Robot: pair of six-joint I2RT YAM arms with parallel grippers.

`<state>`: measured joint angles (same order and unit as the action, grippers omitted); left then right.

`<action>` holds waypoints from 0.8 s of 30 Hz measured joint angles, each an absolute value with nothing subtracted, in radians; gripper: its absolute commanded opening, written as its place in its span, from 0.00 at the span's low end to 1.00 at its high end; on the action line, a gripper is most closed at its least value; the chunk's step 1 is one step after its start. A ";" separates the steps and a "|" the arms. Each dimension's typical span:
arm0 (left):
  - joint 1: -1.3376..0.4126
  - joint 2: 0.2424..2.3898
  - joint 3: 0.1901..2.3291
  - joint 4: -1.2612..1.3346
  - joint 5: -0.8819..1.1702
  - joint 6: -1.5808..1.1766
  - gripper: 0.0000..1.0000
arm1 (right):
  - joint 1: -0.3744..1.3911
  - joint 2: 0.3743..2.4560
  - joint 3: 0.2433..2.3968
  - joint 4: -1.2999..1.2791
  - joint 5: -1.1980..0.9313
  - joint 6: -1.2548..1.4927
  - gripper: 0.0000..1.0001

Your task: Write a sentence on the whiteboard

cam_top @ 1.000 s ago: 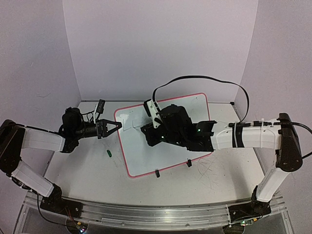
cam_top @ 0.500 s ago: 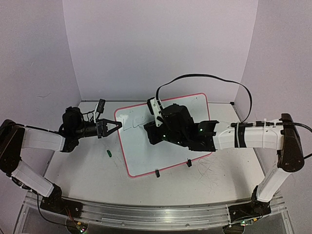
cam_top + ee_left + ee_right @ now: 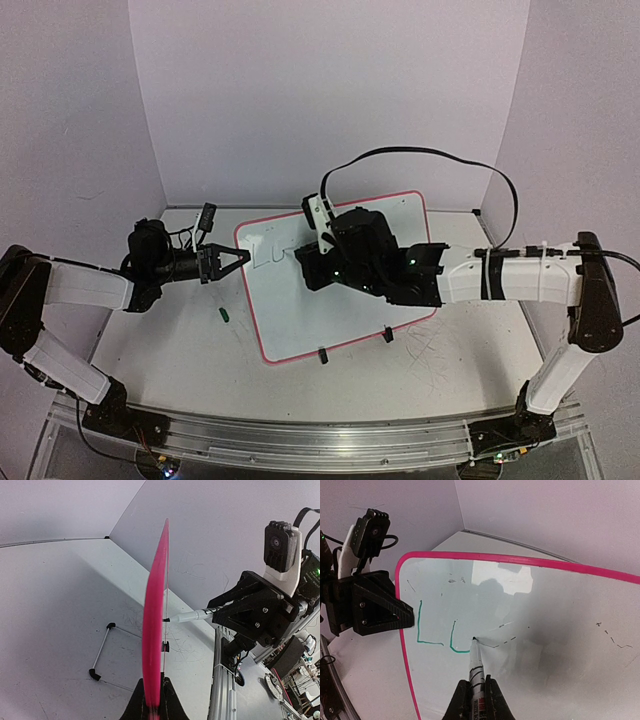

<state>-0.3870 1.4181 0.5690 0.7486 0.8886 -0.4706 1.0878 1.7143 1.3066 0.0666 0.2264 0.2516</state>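
The whiteboard (image 3: 300, 315), white with a pink rim, stands tilted up off the table. My left gripper (image 3: 240, 258) is shut on its left edge; in the left wrist view the rim (image 3: 154, 620) runs edge-on out of that gripper (image 3: 154, 702). My right gripper (image 3: 476, 692) is shut on a white marker (image 3: 477, 666), its tip touching the board face (image 3: 555, 630). The sentence (image 3: 437, 632) is a green "L" and a half-drawn second letter, also seen from above (image 3: 265, 256). From above, the right gripper (image 3: 312, 265) sits over the board's upper left, largely hidden by its wrist.
A small green cap (image 3: 224, 314) lies on the table left of the board. Two black clips (image 3: 323, 355) sit on the board's near edge. Grey scribbles (image 3: 440, 350) mark the tabletop at right. A thin wire stand (image 3: 102, 650) lies behind the board.
The right gripper has shifted slightly right along the board with the marker, and the second green letter after the "L" has been carried on. The left gripper and board have stayed still.
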 measured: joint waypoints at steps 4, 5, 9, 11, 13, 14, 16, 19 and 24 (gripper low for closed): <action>-0.387 1.418 0.569 0.749 0.889 -0.470 0.00 | 1.088 1.720 1.319 0.066 0.226 0.248 0.00; -0.387 1.418 0.569 0.749 0.889 -0.470 0.00 | 1.087 1.721 1.321 0.066 0.225 0.246 0.00; -0.387 1.418 0.569 0.748 0.888 -0.470 0.00 | 1.087 1.731 1.336 0.068 0.222 0.241 0.00; -0.387 1.418 0.569 0.746 0.888 -0.470 0.00 | 1.087 1.735 1.338 0.068 0.219 0.240 0.00; -0.387 1.418 0.569 0.743 0.887 -0.470 0.00 | 1.087 1.738 1.344 0.068 0.217 0.240 0.00; -0.387 1.418 0.569 0.743 0.887 -0.470 0.00 | 1.087 1.741 1.347 0.068 0.214 0.239 0.00; -0.387 1.418 0.569 0.742 0.887 -0.470 0.00 | 1.087 1.746 1.353 0.071 0.210 0.239 0.00; -0.387 1.418 0.569 0.741 0.886 -0.470 0.00 | 1.087 1.751 1.355 0.076 0.203 0.239 0.00; -0.387 1.418 0.569 0.741 0.887 -0.469 0.00 | 1.087 1.756 1.360 0.079 0.192 0.240 0.00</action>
<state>-0.3866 1.4181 0.5694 0.7414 0.8867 -0.4691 1.0870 1.7563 1.3598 0.0788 0.1918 0.2398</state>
